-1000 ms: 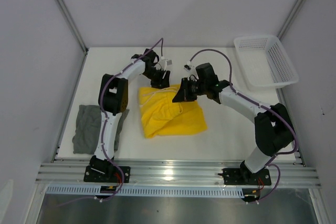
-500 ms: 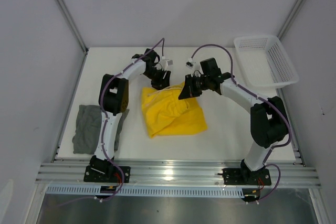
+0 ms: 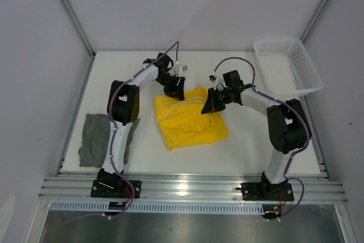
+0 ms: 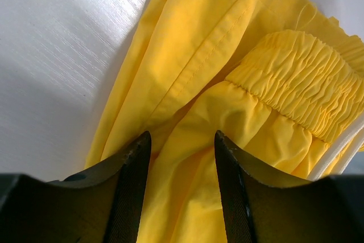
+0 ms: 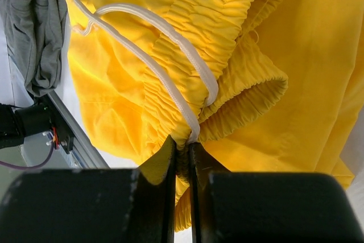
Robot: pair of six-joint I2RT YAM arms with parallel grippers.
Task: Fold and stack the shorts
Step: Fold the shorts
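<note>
The yellow shorts (image 3: pixel 187 120) lie crumpled mid-table, their elastic waistband and white drawstring showing in the right wrist view (image 5: pixel 187 38). My right gripper (image 3: pixel 209 105) is shut on the waistband and drawstring at the shorts' right upper edge (image 5: pixel 183 143). My left gripper (image 3: pixel 176 92) is open at the middle of the shorts' upper edge, its jaws straddling yellow cloth (image 4: pixel 181 157) without pinching it. The dark grey shorts (image 3: pixel 99 138) lie bunched at the table's left edge, apart from both grippers; they also show in the right wrist view (image 5: pixel 34 27).
A white mesh basket (image 3: pixel 287 66) stands at the back right corner. The metal rail (image 3: pixel 187 189) runs along the near edge. Grey walls close the left, back and right sides.
My right gripper has pulled the waistband to the right and down, and the yellow shorts have shifted and spread rightward. The left gripper has stayed at the middle of the upper edge.
</note>
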